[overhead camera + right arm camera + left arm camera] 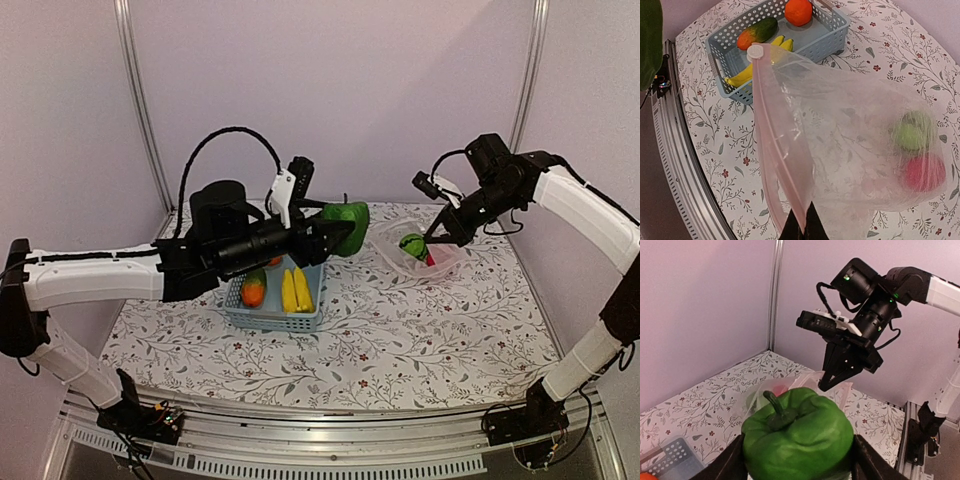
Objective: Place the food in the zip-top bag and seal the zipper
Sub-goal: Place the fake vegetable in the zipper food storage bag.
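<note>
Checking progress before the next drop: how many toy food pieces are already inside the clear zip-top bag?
2. A round green plastic piece and a red plastic piece beside it, both deep in the clear zip-top bag. Crinkled plastic could hide another.

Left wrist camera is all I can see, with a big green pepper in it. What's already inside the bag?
Observer: A green piece and a red piece lie deep inside the zip-top bag.
Operator: Is any food in the basket?
Observer: Yes: bananas, an orange and an orange-green piece sit in the blue basket.
Operator: What is the other gripper pinching?
Observer: The right gripper is shut on the bag's pink zipper strip.
</note>
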